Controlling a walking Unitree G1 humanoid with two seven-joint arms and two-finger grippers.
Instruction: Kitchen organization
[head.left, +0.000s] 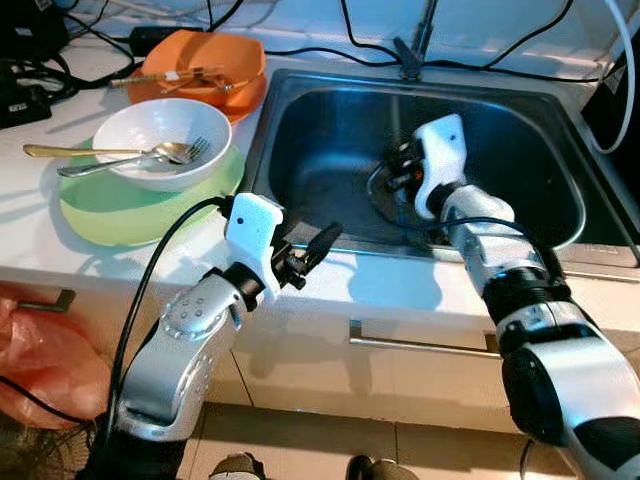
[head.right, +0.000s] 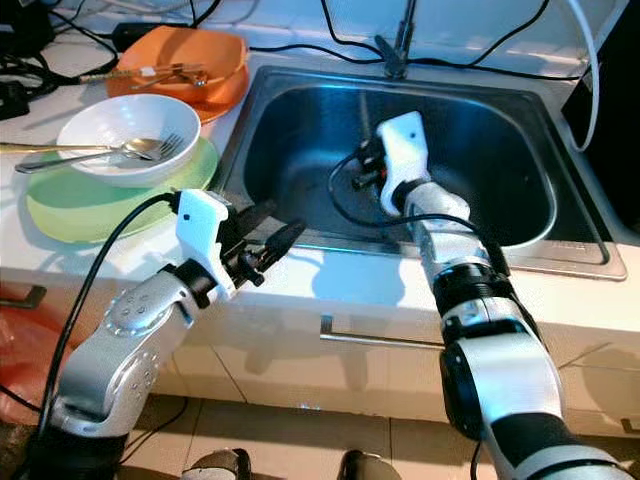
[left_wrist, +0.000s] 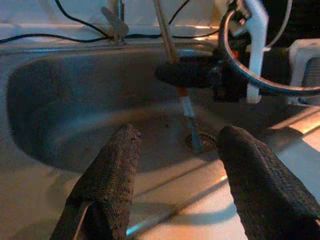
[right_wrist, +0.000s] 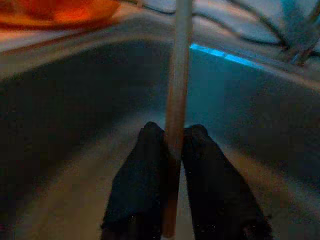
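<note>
Right wrist view: right gripper (right_wrist: 175, 145) pinches a chopstick (right_wrist: 177, 90) between closed fingers inside the sink (head.left: 330, 120); left gripper (left_wrist: 175, 150) fingers spread wide.

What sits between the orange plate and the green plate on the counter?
The white bowl, resting on the green plate's far side, just in front of the orange plate. A fork and spoon lie across it, as the left eye view shows.
</note>
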